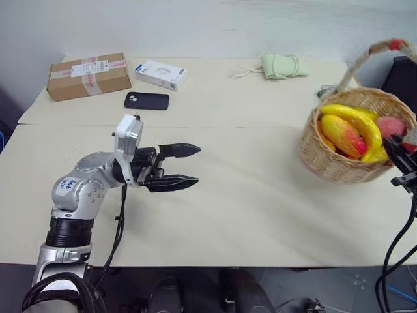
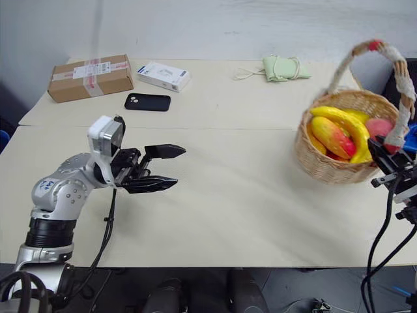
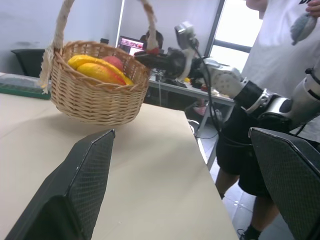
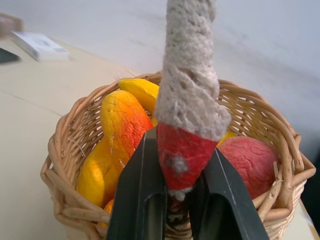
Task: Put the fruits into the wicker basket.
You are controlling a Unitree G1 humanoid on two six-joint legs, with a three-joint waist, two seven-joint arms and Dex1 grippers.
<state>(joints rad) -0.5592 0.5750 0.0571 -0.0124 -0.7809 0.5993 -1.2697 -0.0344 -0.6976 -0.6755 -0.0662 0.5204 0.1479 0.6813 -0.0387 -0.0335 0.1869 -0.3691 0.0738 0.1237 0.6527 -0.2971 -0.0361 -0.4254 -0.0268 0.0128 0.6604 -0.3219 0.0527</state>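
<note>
Right gripper (image 4: 180,210) fingers clamp the wicker basket (image 2: 326,163) handle; fruits (image 2: 335,134) inside. Left gripper (image 1: 179,166) fingers spread, released. Cardboard box (image 1: 88,75) label unreadable.

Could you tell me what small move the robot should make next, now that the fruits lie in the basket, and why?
Probably lift gently or let go. The right gripper is shut on the red-banded foot of the cord-wrapped handle of the round woven wicker basket, which is tilted above the table and already holds the yellow banana and the yellow-red mango. The left gripper hangs open.
</note>
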